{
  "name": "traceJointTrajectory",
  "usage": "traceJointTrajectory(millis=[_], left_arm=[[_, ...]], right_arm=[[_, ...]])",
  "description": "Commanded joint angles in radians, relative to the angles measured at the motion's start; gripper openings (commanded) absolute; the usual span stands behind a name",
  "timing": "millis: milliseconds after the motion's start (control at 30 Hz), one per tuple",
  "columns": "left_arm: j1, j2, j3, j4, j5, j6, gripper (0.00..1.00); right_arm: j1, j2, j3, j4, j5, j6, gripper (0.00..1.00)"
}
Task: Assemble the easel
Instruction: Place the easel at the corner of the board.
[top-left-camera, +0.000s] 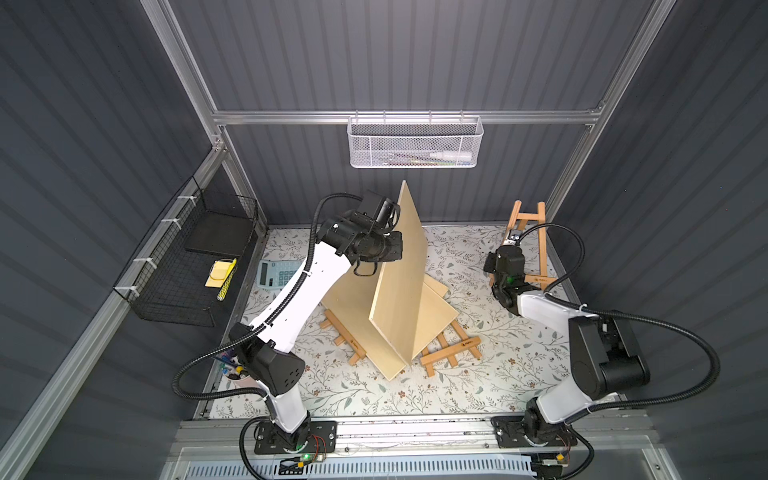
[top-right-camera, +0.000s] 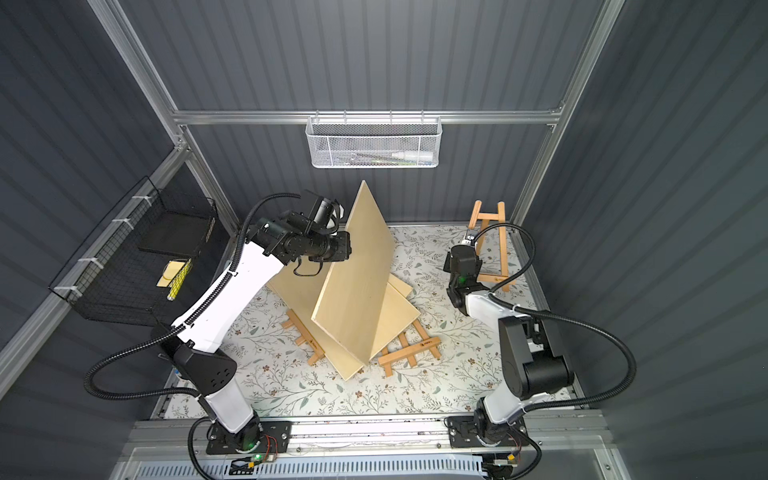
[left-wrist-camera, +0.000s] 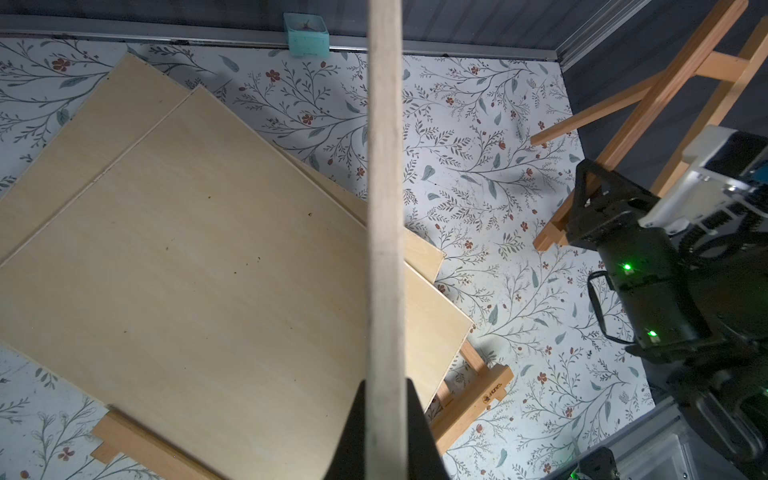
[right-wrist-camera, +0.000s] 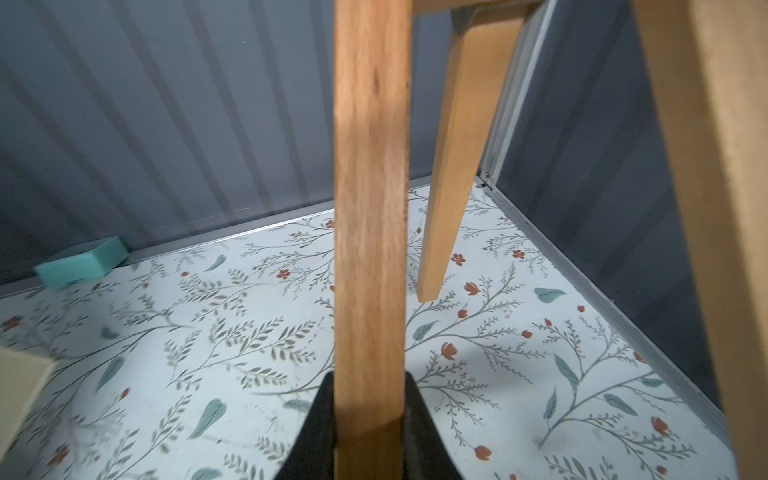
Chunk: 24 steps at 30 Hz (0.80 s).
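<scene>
**Two arms, two end effectors, three wooden panels, three easels.**

(a) The left end effector (left-wrist-camera: 385, 384) is clenched on the edge of one held panel (top-left-camera: 409, 266). The panel stands on edge, tilted, high over the worktop (top-left-camera: 374, 395). In the left wrist view its thin edge runs straight out between the two fingers.

(b) Directly below the left end effector, two more panels lie flat and skewed. The upper flat panel (left-wrist-camera: 208, 249) overlaps the lower flat panel (left-wrist-camera: 83, 124). Whether the held panel's lowest corner touches them cannot be told.

(c) Two easels lie flat, partly under that stack and below the left end effector. The left flat easel (top-left-camera: 347, 338) juts out on the side away from the right end effector. The right flat easel (top-left-camera: 451, 353) juts out on the side toward it.

(d) The right end effector (right-wrist-camera: 369, 376) grasps one bar of the upright easel (top-left-camera: 540, 232), its jaws closed on the wood. This third easel stands just beyond the end effector, at the worktop's far corner.

(e) Other items, one of each:
- a calculator (top-left-camera: 276, 274) on the worktop, below the left end effector on the side away from the right one;
- a teal box (left-wrist-camera: 305, 33) against the back wall;
- a white mesh basket (top-left-camera: 415, 143) on the rail above both end effectors;
- a black wire basket (top-left-camera: 187, 266) on the side wall beyond the left arm.
</scene>
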Motion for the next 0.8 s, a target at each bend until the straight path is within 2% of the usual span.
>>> traceJointTrajectory(millis=[0,133,200,300,333,433,533,667,767], left_arm=[[0.008,0.022,0.034,0.090,-0.052,0.062,0.00],[0.008,0.037,0.048,0.069,-0.047,0.070,0.00],[0.008,0.040,0.054,0.066,-0.040,0.072,0.00],[0.008,0.040,0.058,0.064,-0.036,0.072,0.00],[0.008,0.040,0.058,0.064,-0.036,0.073,0.00],[0.007,0.041,0.050,0.067,-0.036,0.075,0.00],[0.007,0.047,0.057,0.066,-0.039,0.074,0.00],[0.007,0.044,0.066,0.067,-0.055,0.061,0.00],[0.007,0.019,0.035,0.097,-0.062,0.056,0.00]], right_arm=[[0.017,0.047,0.062,0.100,0.231,0.104,0.00],[0.038,0.122,0.094,-0.004,0.325,0.323,0.04],[0.055,0.148,0.123,-0.086,0.357,0.409,0.11],[0.080,0.173,0.162,-0.221,0.367,0.541,0.40],[0.090,0.177,0.176,-0.267,0.363,0.585,0.47],[0.112,0.172,0.199,-0.343,0.285,0.647,0.56],[0.121,0.129,0.201,-0.410,0.161,0.683,0.60],[0.113,-0.010,0.203,-0.608,-0.032,0.641,0.64],[0.088,-0.139,0.189,-0.816,-0.105,0.602,0.65]])
